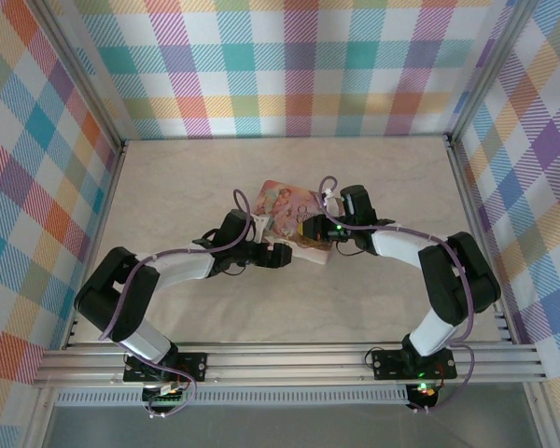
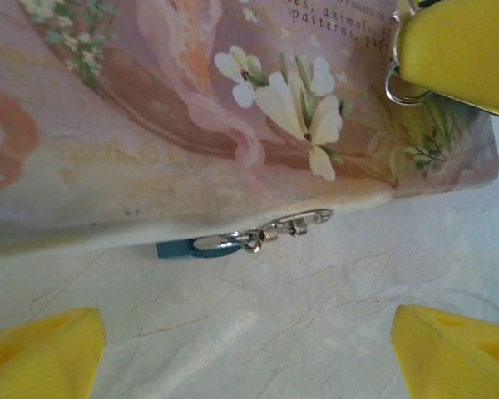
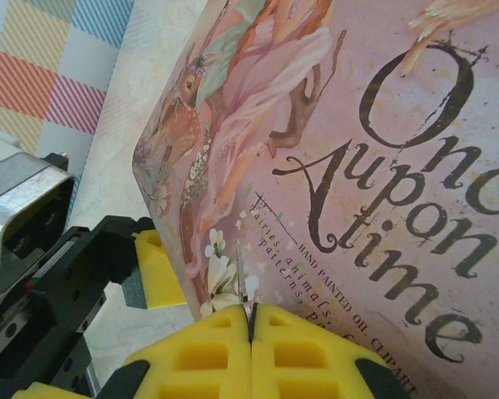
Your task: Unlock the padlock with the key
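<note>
Left arm (image 1: 154, 280) is reaching in from the near-left corner, across the pale marbled table (image 1: 177, 177), toward the middle

Left gripper (image 2: 248, 349) is standing wide, its yellow fingers (image 2: 41, 353) showing at both lower corners of the left wrist view with bare table between them; nothing is sitting in the gap

Padlock (image 2: 187, 248) is hanging from the metal clasp on the tin's near side, just ahead of that open gripper, a small blue-teal body pressing against the near edge of the tin (image 2: 191, 125) and partly tucking under it. A silver loop with small links (image 2: 270, 230) is running right from the padlock along the tin's edge; whether the loop is closed I cannot tell

Tin is sitting flat near the middle of the table, pink, with painted flowers and dark lettering on its lid, between the two grippers

Right gripper (image 3: 251, 328) is hovering over the near-right part of the lid, yellow fingertips pressing tight together. A thin metal key (image 3: 248, 287) is sticking out from between them, pointing at the lid; its wire ring (image 2: 397, 83) is showing beside the yellow finger in the left wrist view

Right arm (image 1: 439, 280) is bending in from the near-right side, with the plaid walls (image 1: 289, 65) closing in the left, far and right sides
</note>
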Robot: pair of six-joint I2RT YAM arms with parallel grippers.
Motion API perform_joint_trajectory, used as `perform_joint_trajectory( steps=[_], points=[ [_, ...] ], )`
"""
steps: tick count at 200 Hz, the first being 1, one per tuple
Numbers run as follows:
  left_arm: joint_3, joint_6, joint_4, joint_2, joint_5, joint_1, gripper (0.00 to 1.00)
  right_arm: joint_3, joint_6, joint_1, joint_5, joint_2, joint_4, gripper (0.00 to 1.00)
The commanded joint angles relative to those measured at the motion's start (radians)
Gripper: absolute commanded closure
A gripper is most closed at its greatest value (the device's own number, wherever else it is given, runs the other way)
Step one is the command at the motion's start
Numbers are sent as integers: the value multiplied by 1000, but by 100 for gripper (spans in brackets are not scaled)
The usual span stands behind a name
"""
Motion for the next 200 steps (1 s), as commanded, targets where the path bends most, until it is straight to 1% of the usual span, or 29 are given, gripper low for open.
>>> perform_joint_trajectory(
  steps=[1,60,88,97,116,125,200],
  points=[
    [-4,-8,73,26,-3,-14,12,-18,-5,-4,21,18,-54,100],
    [2,-2,167,85,-53,-29,14,-31,-5,-3,19,9,-59,100],
    [3,-3,206,112,-52,-36,15,-31,-8,-3,22,10,-60,100],
    [4,-3,215,118,-46,-38,18,-31,-8,-4,22,10,-58,100],
    [15,2,221,130,-25,-39,27,-33,-7,-3,21,10,-57,100],
    [21,3,221,136,-17,-41,30,-33,-7,-3,21,10,-56,100],
    [26,-5,233,154,-34,-55,40,-34,-5,-3,16,10,-49,100]
  ],
)
